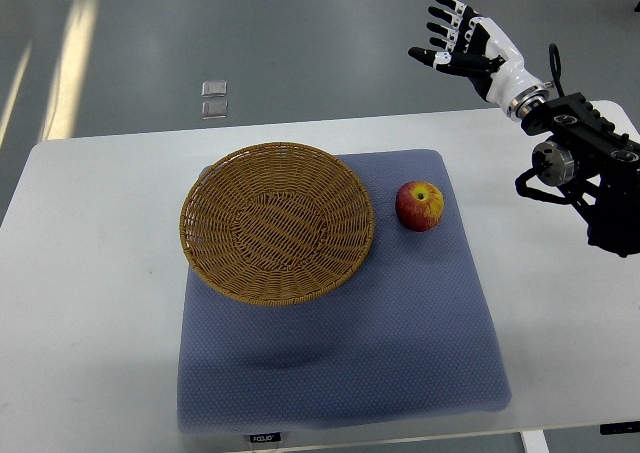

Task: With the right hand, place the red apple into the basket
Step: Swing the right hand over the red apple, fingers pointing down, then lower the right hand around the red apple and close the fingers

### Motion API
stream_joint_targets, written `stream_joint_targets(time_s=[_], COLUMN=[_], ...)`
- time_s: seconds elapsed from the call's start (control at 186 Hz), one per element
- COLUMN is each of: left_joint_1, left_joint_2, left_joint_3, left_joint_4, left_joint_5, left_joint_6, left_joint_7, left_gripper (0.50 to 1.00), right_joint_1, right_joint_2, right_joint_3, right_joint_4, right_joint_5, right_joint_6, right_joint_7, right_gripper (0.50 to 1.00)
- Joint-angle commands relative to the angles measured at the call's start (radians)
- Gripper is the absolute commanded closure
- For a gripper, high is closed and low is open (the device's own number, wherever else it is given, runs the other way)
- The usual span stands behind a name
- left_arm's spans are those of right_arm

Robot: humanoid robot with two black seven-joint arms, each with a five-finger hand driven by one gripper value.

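White and smooth, a rectangular tabletop (90, 303) fills most of the frame, its far edge running across the upper third with grey floor beyond. Centred on it lies a slate-blue padded fabric mat (400, 353) with rounded corners, reaching from mid-frame down to the bottom edge. On the mat's upper left portion sits a round, shallow basket of woven tan wicker (277, 222), holding nothing, its left rim slightly overhanging the mat's edge. Entering from the right edge of the frame, the robot's black jointed right arm (590, 168) angles toward the upper left, over the table's far right corner. It ends in a white-and-black right hand (470, 45), raised past the table's far edge above the floor, palm open, fingers (445, 18) spread apart and holding nothing. Just right of the basket, near but not touching its rim, a red apple with a yellow blush (420, 205) rests stem-up on the mat, well apart from the hand. Two small pale squares (214, 98) mark the floor at upper left.
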Motion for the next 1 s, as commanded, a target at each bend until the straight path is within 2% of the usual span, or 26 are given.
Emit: stream_joint_targets(time_s=[0.0, 0.328, 0.522, 0.731, 0.742, 0.855, 0.995], left_joint_1=[-0.001, -0.001, -0.001, -0.001, -0.001, -0.001, -0.001], left_joint_2=[0.000, 0.000, 0.000, 0.000, 0.000, 0.000, 0.000], left_joint_3=[0.000, 0.000, 0.000, 0.000, 0.000, 0.000, 0.000], left_joint_4=[-0.001, 0.000, 0.000, 0.000, -0.001, 0.000, 0.000], left_joint_5=[0.000, 0.000, 0.000, 0.000, 0.000, 0.000, 0.000], left_joint_6=[0.000, 0.000, 0.000, 0.000, 0.000, 0.000, 0.000], left_joint_7=[0.000, 0.000, 0.000, 0.000, 0.000, 0.000, 0.000], left_gripper=[0.500, 0.500, 0.500, 0.500, 0.500, 0.500, 0.500], right_joint_1=[0.005, 0.044, 0.075, 0.135, 0.164, 0.209, 0.242], right_joint_2=[-0.019, -0.117, -0.146, -0.183, -0.203, -0.234, -0.237], right_joint_3=[-0.029, -0.095, -0.173, -0.264, -0.320, -0.408, -0.463], right_joint_4=[0.058, 0.173, 0.200, 0.236, 0.265, 0.314, 0.318], right_joint_5=[-0.171, -0.584, -0.806, -0.886, -0.896, -0.910, -0.965], right_joint_6=[0.005, 0.046, 0.048, 0.055, 0.071, 0.095, 0.095], right_joint_7=[0.002, 0.018, 0.092, 0.114, 0.126, 0.156, 0.166], right_gripper=[0.576, 0.576, 0.576, 0.576, 0.576, 0.576, 0.576])
